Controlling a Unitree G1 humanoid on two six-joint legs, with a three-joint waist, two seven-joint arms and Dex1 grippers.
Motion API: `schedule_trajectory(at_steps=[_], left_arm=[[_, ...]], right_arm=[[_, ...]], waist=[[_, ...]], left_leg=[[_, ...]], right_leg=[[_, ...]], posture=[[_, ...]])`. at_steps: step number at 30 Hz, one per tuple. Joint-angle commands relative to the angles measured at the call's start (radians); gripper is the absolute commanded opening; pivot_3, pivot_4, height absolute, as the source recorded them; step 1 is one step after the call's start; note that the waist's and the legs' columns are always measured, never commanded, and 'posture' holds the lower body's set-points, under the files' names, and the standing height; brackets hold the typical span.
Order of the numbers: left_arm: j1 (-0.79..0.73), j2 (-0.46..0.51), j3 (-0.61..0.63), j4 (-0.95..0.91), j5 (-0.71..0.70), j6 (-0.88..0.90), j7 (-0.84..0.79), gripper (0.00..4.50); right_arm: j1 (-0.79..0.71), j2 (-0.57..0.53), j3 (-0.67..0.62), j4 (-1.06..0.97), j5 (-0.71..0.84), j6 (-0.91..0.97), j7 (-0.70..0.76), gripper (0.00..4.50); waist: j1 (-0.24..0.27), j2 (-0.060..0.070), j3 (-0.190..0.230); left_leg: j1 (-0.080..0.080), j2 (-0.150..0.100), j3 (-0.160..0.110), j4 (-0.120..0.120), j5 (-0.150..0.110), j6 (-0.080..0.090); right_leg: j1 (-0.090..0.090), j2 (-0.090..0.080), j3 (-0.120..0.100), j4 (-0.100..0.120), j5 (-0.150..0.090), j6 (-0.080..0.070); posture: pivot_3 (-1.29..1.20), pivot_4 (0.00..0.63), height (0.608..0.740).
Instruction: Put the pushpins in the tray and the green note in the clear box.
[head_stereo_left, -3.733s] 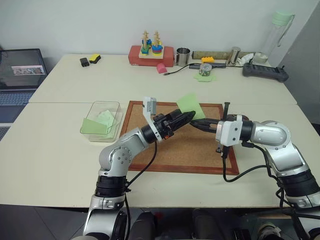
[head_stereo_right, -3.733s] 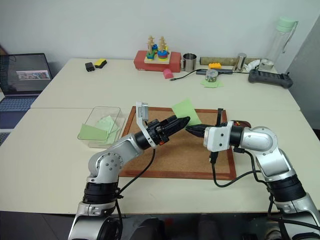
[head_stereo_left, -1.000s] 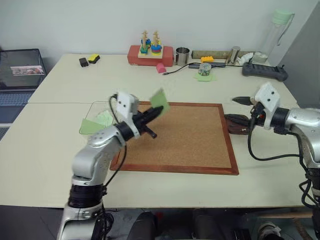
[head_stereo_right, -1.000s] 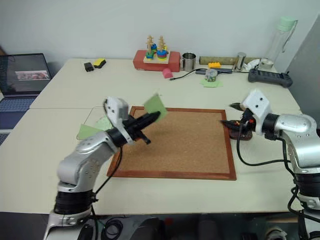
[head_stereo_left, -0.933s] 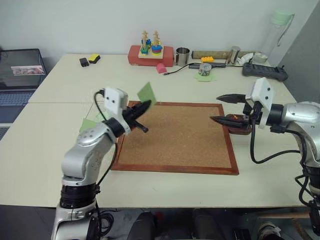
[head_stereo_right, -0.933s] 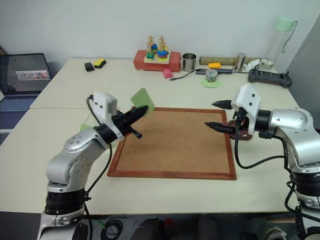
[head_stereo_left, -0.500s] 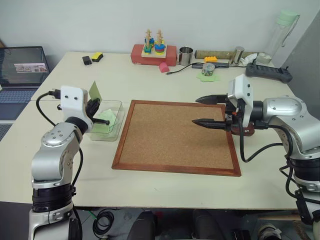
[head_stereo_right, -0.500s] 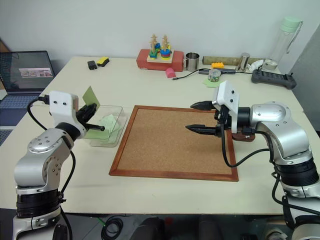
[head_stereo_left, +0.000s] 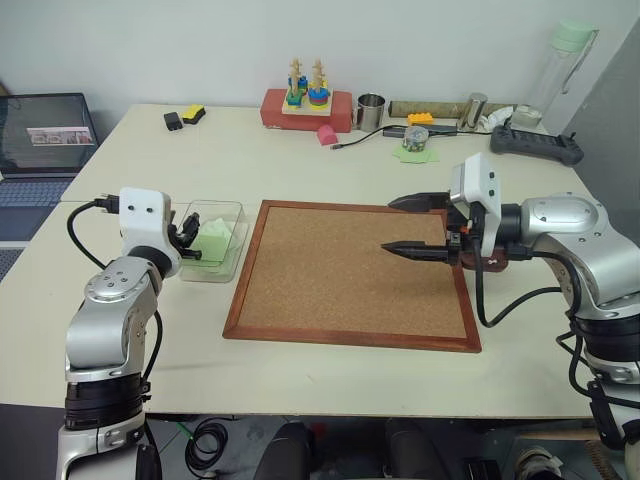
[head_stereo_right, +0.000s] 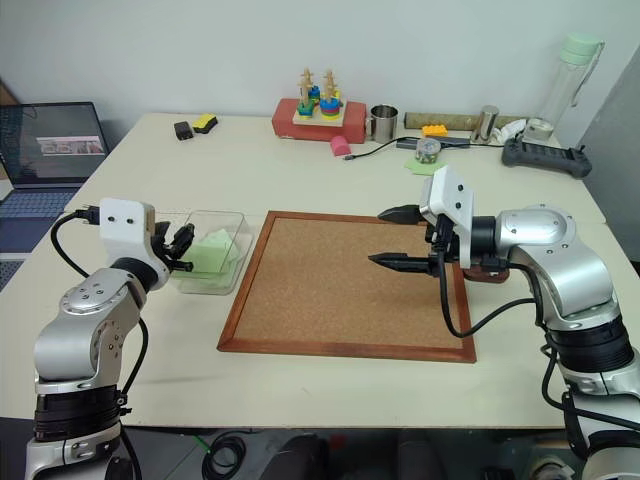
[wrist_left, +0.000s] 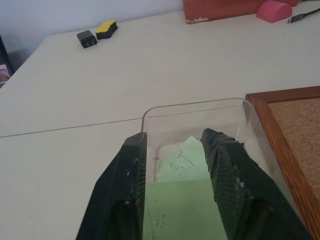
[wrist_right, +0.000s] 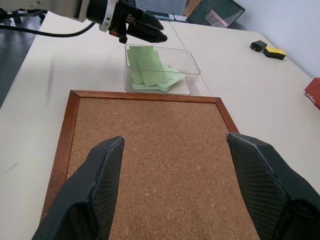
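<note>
1. Left eye view: the clear box (head_stereo_left: 213, 242) sits on the table (head_stereo_left: 300, 170) just beside the cork board's (head_stereo_left: 350, 275) left edge, with green notes (head_stereo_left: 212, 241) lying inside. The left gripper (head_stereo_left: 186, 236) hovers at the box's left end, its fingers slightly apart and holding nothing. The right gripper (head_stereo_left: 405, 225) hangs over the board's right part, jaws wide and empty. The dark tray (head_stereo_left: 497, 262) lies on the table just off the board's right edge, mostly behind the right arm; I cannot tell whether pushpins are in it.
2. Left wrist view: the two black fingers (wrist_left: 127, 180) stand parted over the near end of the box (wrist_left: 195, 107); a green note (wrist_left: 182, 215) lies between them, leaning against the box's wall in front of another note.
3. Right wrist view: the fingers (wrist_right: 100, 175) are spread wide above bare cork (wrist_right: 150, 150). Beyond the board's far edge stands the box (wrist_right: 160, 70) with its notes (wrist_right: 150, 67), the left gripper (wrist_right: 145, 30) at its far end.
</note>
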Motion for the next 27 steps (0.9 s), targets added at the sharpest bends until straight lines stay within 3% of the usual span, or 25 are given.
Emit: schedule_trajectory(at_steps=[1, 4, 10, 16, 20, 27], left_arm=[[-0.022, 0.029, 0.032, -0.055, -0.02, -0.031, -0.046, 2.64], [-0.001, 0.1, 0.025, -0.104, -0.071, -0.007, -0.173, 2.89], [0.164, 0.377, 0.099, -0.153, -0.173, -0.024, -0.543, 2.89], [0.299, 0.556, 0.277, 0.059, -0.149, -0.168, -0.788, 2.89], [0.344, 0.627, 0.373, 0.232, -0.121, -0.223, -0.859, 2.89], [0.377, 0.647, 0.419, 0.323, -0.124, -0.27, -0.946, 2.89]], right_arm=[[-0.001, -0.009, -0.018, -0.008, -0.003, -0.024, 0.003, 3.41], [0.023, -0.022, -0.046, -0.001, 0.001, -0.037, 0.004, 3.41], [0.149, -0.133, -0.124, 0.046, -0.021, -0.075, 0.021, 3.41], [0.253, -0.321, -0.252, 0.129, -0.022, -0.069, 0.098, 3.41], [0.317, -0.396, -0.339, 0.206, -0.03, -0.085, 0.113, 3.41], [0.405, -0.427, -0.392, 0.224, -0.026, -0.095, 0.146, 3.41]], waist=[[0.0, 0.0, 0.0], [-0.001, 0.0, 0.0], [-0.005, 0.001, 0.0], [-0.004, 0.001, 0.001], [-0.007, 0.002, 0.001], [-0.009, 0.002, 0.001]], left_leg=[[0.0, 0.0, 0.0, 0.0, 0.0, 0.0], [0.0, 0.0, 0.0, 0.0, 0.0, 0.0], [0.0, 0.0, 0.003, -0.005, 0.0, 0.0], [0.002, 0.003, 0.004, -0.013, 0.0, 0.0], [0.003, 0.004, 0.005, -0.014, 0.0, 0.0], [0.003, 0.005, 0.008, -0.013, 0.0, 0.0]], right_leg=[[0.0, 0.0, 0.0, 0.0, 0.0, 0.0], [0.0, 0.0, 0.0, 0.0, 0.0, 0.0], [-0.001, 0.0, 0.001, -0.002, 0.0, 0.0], [-0.004, 0.0, 0.001, -0.003, -0.001, -0.003], [-0.004, 0.0, 0.0, -0.002, -0.003, -0.005], [-0.004, 0.0, 0.002, -0.002, -0.003, -0.005]], posture=[[0.0, 0.15, 0.74], [0.0, 0.15, 0.74], [0.0, 0.15, 0.74], [0.0, 0.15, 0.74], [0.0, 0.15, 0.74], [0.0, 0.15, 0.74]])
